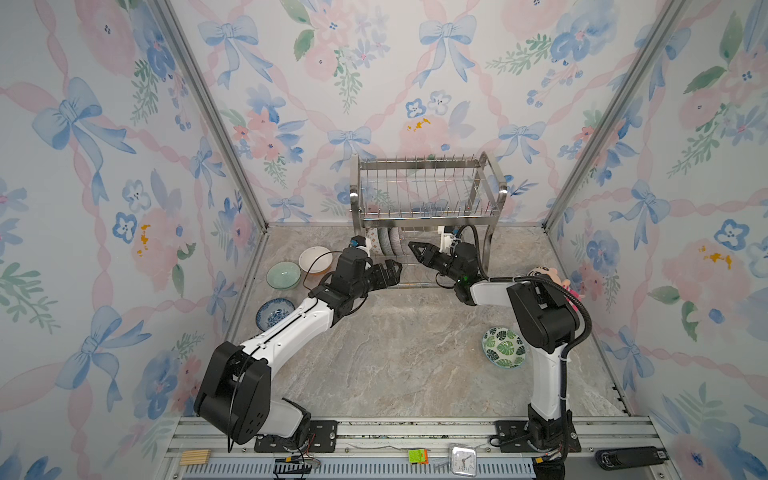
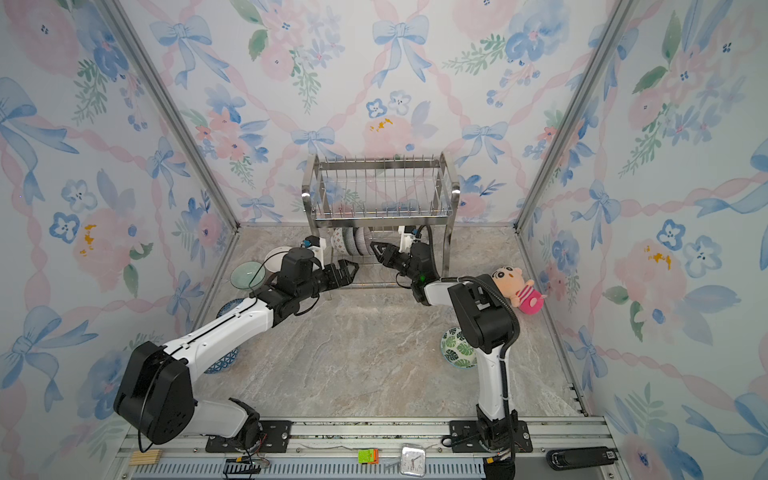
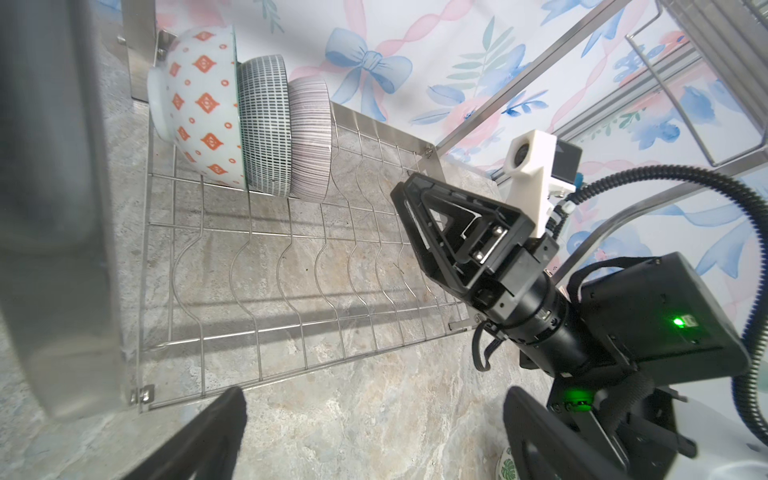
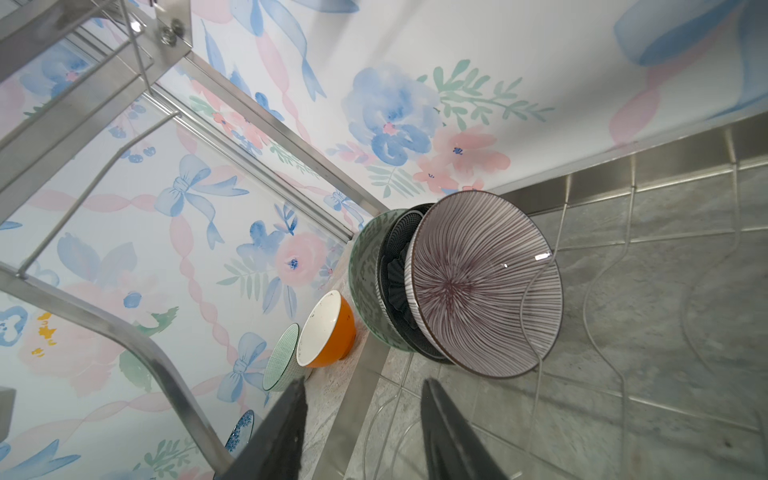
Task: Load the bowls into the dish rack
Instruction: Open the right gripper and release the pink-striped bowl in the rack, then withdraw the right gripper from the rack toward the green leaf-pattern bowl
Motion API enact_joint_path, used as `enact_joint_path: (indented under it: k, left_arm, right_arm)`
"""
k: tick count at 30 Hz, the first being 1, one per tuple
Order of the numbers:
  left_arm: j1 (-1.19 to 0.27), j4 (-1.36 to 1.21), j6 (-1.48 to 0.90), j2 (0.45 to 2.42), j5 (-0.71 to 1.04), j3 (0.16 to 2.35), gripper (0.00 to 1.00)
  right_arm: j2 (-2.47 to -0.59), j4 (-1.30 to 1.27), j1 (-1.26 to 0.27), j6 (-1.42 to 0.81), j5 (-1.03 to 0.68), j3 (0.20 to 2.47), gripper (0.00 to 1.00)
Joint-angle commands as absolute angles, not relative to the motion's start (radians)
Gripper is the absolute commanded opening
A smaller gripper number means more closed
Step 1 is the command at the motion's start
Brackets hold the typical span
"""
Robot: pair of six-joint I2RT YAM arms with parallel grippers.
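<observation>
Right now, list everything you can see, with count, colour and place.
Dish rack: one, steel, back centre.
Racked bowls: three, orange-diamond, dark-grid, pink-striped, lower tier.
Loose bowls: five; orange-white, pale green, blue floral, blue-patterned left; green leaf right.
Plush doll: one, pink, right wall.
Clock, wood block, green connector, black object: one each, front rail.
Left jaws: black, open, empty, before rack.
Right jaws: black, open, empty, near racked bowls.

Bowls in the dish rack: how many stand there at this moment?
3, on edge in a row on the lower tier: orange-diamond bowl, dark-dashed bowl, striped bowl. None seems hidden behind them.
</observation>
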State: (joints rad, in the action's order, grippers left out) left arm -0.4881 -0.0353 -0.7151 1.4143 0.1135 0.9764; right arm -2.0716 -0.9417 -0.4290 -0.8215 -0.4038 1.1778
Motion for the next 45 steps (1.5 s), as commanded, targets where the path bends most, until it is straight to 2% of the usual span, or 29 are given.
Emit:
enact_joint_path:
  k: [1,9,11,14,16,17,23,31,37,40,45]
  left_arm:
    - [-0.478,-0.031,-0.717,1.386,0.124,0.98,0.98]
    - [-0.467,-0.032,-0.729,1.372,0.138,0.975,0.98]
    - [-0.467,-0.034,-0.733,1.369,0.142,0.973,0.98]
    - [-0.464,-0.032,-0.731,1.354,0.141,0.969,0.98]
    - [-0.464,-0.026,-0.729,1.337,0.128,0.965,0.98]
    - [-0.465,-0.016,-0.73,1.324,0.12,0.965,0.98]
    - [-0.549,0.034,-0.683,1.256,0.004,0.957,0.98]
    - [-0.55,0.033,-0.724,1.115,-0.028,0.781,0.98]
    - [-0.58,0.025,-0.74,1.026,-0.035,0.68,0.98]
    - [-0.618,0.017,-0.731,1.019,-0.038,0.667,0.98]
    - [-0.683,-0.029,-0.733,1.042,-0.021,0.652,0.98]
  right_arm:
    - [-2.01,-0.916,-0.444,-0.757,-0.377,1.134,0.56]
    - [-1.921,-0.83,-0.459,-0.71,-0.357,1.067,0.6]
    - [-1.889,-0.779,-0.471,-0.676,-0.34,1.056,0.64]
    - [-1.834,-0.659,-0.498,-0.583,-0.291,1.05,0.75]
    - [-1.8,-0.598,-0.517,-0.537,-0.262,1.043,0.85]
    - [-1.784,-0.572,-0.525,-0.518,-0.247,1.038,0.97]
    - [-1.706,-0.452,-0.544,-0.458,-0.222,1.0,0.97]
    - [-1.555,-0.197,-0.579,-0.319,-0.087,0.95,0.97]
    - [-1.433,0.075,-0.66,-0.245,0.175,0.95,0.97]
    - [-1.389,0.243,-0.684,-0.279,0.331,0.967,0.97]
    - [-1.302,0.45,-0.7,-0.358,0.495,0.944,0.96]
